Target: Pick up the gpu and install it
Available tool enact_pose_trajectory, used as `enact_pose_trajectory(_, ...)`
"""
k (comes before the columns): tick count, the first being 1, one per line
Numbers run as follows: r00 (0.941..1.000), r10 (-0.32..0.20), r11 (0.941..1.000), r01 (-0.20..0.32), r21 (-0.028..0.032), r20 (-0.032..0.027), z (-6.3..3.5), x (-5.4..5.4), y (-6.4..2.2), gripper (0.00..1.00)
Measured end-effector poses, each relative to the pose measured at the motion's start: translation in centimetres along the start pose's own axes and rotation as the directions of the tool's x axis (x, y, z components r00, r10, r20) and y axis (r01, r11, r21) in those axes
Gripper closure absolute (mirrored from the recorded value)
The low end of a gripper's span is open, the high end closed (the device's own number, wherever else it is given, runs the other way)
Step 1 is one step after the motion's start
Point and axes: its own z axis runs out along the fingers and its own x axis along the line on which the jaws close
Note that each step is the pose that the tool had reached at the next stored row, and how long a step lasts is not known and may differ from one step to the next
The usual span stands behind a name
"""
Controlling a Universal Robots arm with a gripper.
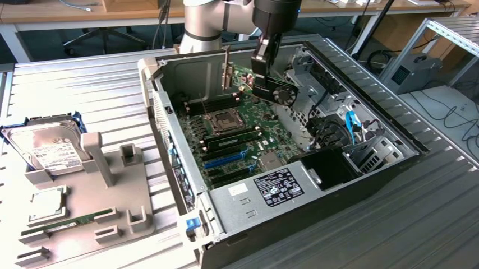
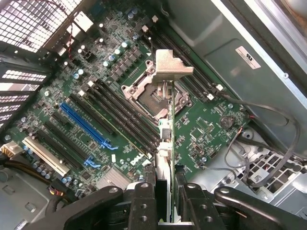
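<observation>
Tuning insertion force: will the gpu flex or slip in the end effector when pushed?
Likely stiff: the gpu looks straight edge-on in the wrist view. Slip seems possible: the end effector grips it only near the middle. Probably fragile: bare board, exposed fan.

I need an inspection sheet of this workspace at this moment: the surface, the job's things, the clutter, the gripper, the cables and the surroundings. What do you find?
Surface: ribbed metal table, bearing an open computer case and a grey parts holder.
Job's things: gpu held above the motherboard, in no slot.
Clutter: hard drive, processor chip and green memory stick on the holder.
Grippers: gripper shut on the gpu, at the case opening.
Cables: blue cable inside the case; black cables beside the motherboard; loose cables on the floor.
Surroundings: wooden desks, chair base, grey box on the floor.
</observation>
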Motion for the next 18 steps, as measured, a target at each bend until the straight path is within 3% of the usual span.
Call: enact_pose_trajectory(18, 0.9994, -0.034, 0.9994, 0.034, -0.0010, 0.0020, 0.09, 0.00, 0.01, 0.74)
